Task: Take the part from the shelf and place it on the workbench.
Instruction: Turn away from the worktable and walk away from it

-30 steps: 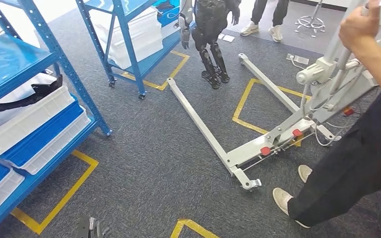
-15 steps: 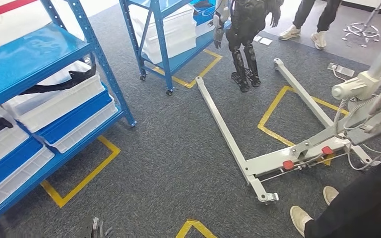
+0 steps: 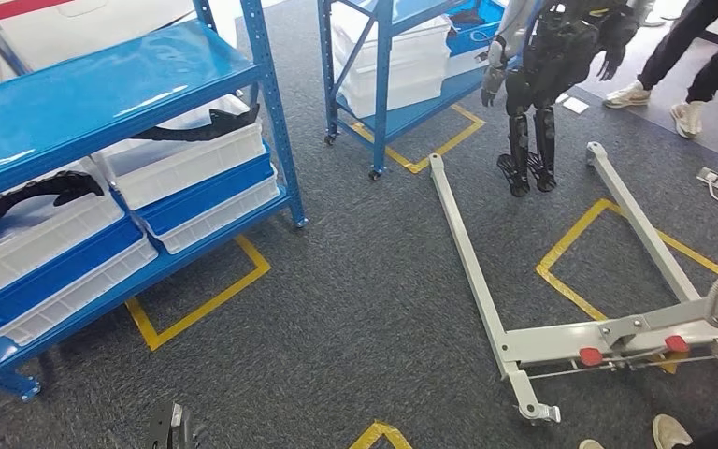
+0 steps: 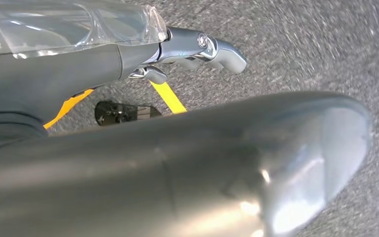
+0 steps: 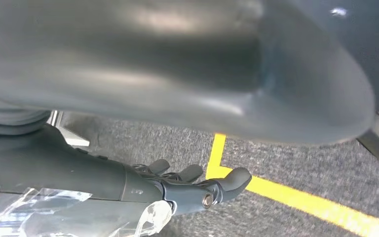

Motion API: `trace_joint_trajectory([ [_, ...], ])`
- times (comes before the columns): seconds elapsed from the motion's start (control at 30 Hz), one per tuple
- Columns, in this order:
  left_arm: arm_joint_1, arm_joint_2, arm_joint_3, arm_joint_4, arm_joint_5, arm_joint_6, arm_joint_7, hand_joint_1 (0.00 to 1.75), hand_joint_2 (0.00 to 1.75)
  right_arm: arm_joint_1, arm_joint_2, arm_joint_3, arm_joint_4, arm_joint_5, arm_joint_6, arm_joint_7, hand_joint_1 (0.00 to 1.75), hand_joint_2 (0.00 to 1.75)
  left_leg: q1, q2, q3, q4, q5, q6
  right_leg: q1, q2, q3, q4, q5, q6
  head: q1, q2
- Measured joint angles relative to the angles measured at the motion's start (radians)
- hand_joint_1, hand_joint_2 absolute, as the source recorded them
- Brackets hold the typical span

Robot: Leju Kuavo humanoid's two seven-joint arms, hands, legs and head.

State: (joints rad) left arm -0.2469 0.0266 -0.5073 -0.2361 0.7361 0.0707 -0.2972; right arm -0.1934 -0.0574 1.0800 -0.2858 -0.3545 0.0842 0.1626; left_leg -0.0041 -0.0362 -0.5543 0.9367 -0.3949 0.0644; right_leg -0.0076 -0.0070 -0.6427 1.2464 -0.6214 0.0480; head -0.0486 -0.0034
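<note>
Two long black curved parts lie on white bins in the blue shelf (image 3: 103, 84) at the left of the head view: one part (image 3: 201, 126) on the nearer-to-centre bin, another part (image 3: 28, 192) on the bin further left. My left hand (image 4: 197, 49) hangs at my side above the grey carpet, fingers loose, holding nothing. My right hand (image 5: 197, 185) also hangs over the carpet beside a yellow tape line, fingers slightly bent and empty. Both hands are far from the shelf.
A second blue shelf (image 3: 383, 56) with white bins stands further back. Another humanoid robot (image 3: 542, 84) hangs upright beside it. A white lift frame (image 3: 486, 281) spreads its legs across the carpet at right. A person's shoes (image 3: 664, 430) show bottom right; people's legs (image 3: 701, 56) top right.
The whole picture has slid to the right: the camera has turned left toward the shelf, which now shows more fully. The person at right has almost left the picture.
</note>
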Motion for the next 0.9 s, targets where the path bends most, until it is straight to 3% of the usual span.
trace_joint_trajectory([
  [0.03,0.001,0.0,-0.001,0.0,0.0,-0.001,0.0,0.0,0.0,0.001,0.0,0.0,0.001,0.0,0.001,-0.001,0.0,0.0,0.001,-0.015,0.001,0.001,0.0,0.0,-0.001,0.002,-0.014,0.013,0.011,0.001,0.0,0.0],
  [0.07,0.002,0.0,-0.002,0.0,0.0,-0.001,0.0,0.0,0.0,0.001,0.0,0.0,0.001,0.001,0.002,-0.002,0.0,0.0,0.002,-0.031,0.002,0.002,-0.001,-0.002,-0.002,0.004,-0.008,-0.017,0.042,0.002,0.0,0.0],
  [0.13,0.003,-0.001,-0.005,0.0,0.0,-0.001,0.0,0.0,0.0,0.001,-0.001,0.0,0.002,0.003,0.003,-0.006,0.0,0.0,0.007,-0.062,0.004,0.007,-0.005,-0.009,-0.008,0.032,0.05,-0.161,0.127,0.004,0.0,0.0],
  [0.17,0.002,-0.001,-0.006,0.0,0.0,0.0,0.0,0.0,0.0,0.0,-0.002,0.001,0.002,0.005,0.003,-0.009,0.0,0.0,0.007,-0.074,0.003,0.01,-0.008,-0.014,-0.009,0.051,0.077,-0.223,0.152,0.004,0.001,0.0],
  [0.23,0.003,-0.001,-0.007,0.0,-0.005,0.002,0.001,0.0,0.0,-0.002,-0.003,0.001,0.002,0.008,0.003,-0.019,0.0,0.0,0.007,-0.092,-0.003,0.014,-0.01,-0.025,-0.008,0.07,0.098,-0.274,0.165,-0.004,-0.001,0.0],
  [0.3,0.006,0.0,-0.009,0.0,-0.012,0.004,0.002,0.0,0.0,-0.006,-0.003,0.001,0.002,0.009,0.002,-0.03,0.0,0.0,0.009,-0.106,-0.009,0.013,-0.008,-0.034,-0.003,0.052,0.096,-0.275,0.168,-0.02,-0.006,0.0],
  [0.33,0.008,0.0,-0.011,0.0,-0.017,0.005,0.003,0.0,0.0,-0.007,-0.003,0.002,0.002,0.009,0.001,-0.034,0.0,0.0,0.01,-0.1,-0.011,0.015,-0.009,-0.038,-0.003,0.042,0.096,-0.276,0.169,-0.027,-0.007,0.0],
  [0.4,0.007,0.0,-0.015,0.0,-0.027,0.011,0.003,0.0,0.0,-0.008,-0.003,0.002,0.002,0.009,0.0,-0.043,0.0,0.0,0.008,-0.046,-0.035,0.067,-0.04,-0.048,-0.004,0.02,0.097,-0.279,0.17,-0.04,-0.01,0.0],
  [0.47,0.003,-0.001,-0.019,0.0,-0.035,0.019,0.003,0.0,0.0,-0.003,-0.004,0.002,0.003,0.009,-0.005,-0.051,0.0,0.0,0.008,0.012,-0.1,0.203,-0.108,-0.055,-0.002,-0.004,0.098,-0.279,0.166,-0.05,-0.013,0.0],
  [0.53,0.002,-0.003,-0.022,0.0,-0.037,0.023,0.004,0.0,0.0,0.002,-0.005,0.002,0.003,0.01,-0.012,-0.059,0.0,0.0,0.011,0.025,-0.161,0.325,-0.151,-0.059,0.0,-0.031,0.098,-0.279,0.163,-0.055,-0.014,0.0],
  [0.57,0.004,-0.004,-0.023,0.0,-0.037,0.023,0.005,0.0,0.0,0.003,-0.005,0.002,0.004,0.01,-0.015,-0.062,0.0,0.0,0.012,0.028,-0.166,0.335,-0.146,-0.059,0.0,-0.044,0.1,-0.279,0.161,-0.055,-0.014,0.0],
  [0.6,0.005,-0.004,-0.024,0.0,-0.037,0.023,0.005,0.0,0.0,0.003,-0.005,0.002,0.004,0.011,-0.017,-0.064,0.0,0.0,0.012,0.033,-0.147,0.296,-0.121,-0.058,0.001,-0.057,0.102,-0.279,0.159,-0.054,-0.014,0.0],
  [0.63,0.005,-0.005,-0.024,0.0,-0.037,0.023,0.006,0.0,0.0,0.003,-0.005,0.002,0.004,0.011,-0.018,-0.065,0.0,0.0,0.009,0.045,-0.108,0.223,-0.085,-0.053,0.002,-0.069,0.106,-0.279,0.157,-0.053,-0.014,0.0],
  [0.7,-0.001,-0.005,-0.025,0.0,-0.041,0.023,0.006,0.0,0.0,0.003,-0.004,0.002,0.004,0.011,-0.019,-0.067,0.0,0.0,-0.002,0.092,-0.028,0.072,-0.028,-0.036,0.006,-0.093,0.116,-0.279,0.15,-0.047,-0.014,0.0],
  [0.77,-0.007,-0.006,-0.028,-0.002,-0.053,0.023,0.005,0.0,0.0,0.002,-0.003,0.002,0.004,0.011,-0.02,-0.071,0.0,0.0,-0.012,0.113,-0.003,0.016,-0.017,-0.025,0.008,-0.116,0.123,-0.28,0.144,-0.038,-0.014,0.0],
  [0.83,-0.008,-0.006,-0.035,-0.003,-0.067,0.022,0.004,0.0,0.0,-0.003,-0.002,0.003,0.005,0.012,-0.021,-0.074,0.0,0.0,-0.012,0.088,-0.002,0.008,-0.016,-0.02,0.01,-0.138,0.131,-0.285,0.138,-0.027,-0.014,0.0],
  [0.87,-0.006,-0.007,-0.038,-0.003,-0.071,0.022,0.004,0.0,0.0,-0.006,-0.001,0.003,0.005,0.012,-0.022,-0.076,0.0,0.0,-0.009,0.074,0.003,0.001,-0.012,-0.018,0.009,-0.126,0.134,-0.279,0.131,-0.021,-0.013,0.0],
  [0.9,-0.006,-0.008,-0.041,-0.003,-0.074,0.022,0.006,0.0,0.0,-0.006,-0.001,0.003,0.005,0.013,-0.022,-0.078,0.0,0.0,-0.003,0.061,0.008,-0.005,-0.008,-0.014,0.008,-0.098,0.128,-0.258,0.114,-0.016,-0.012,0.0],
])
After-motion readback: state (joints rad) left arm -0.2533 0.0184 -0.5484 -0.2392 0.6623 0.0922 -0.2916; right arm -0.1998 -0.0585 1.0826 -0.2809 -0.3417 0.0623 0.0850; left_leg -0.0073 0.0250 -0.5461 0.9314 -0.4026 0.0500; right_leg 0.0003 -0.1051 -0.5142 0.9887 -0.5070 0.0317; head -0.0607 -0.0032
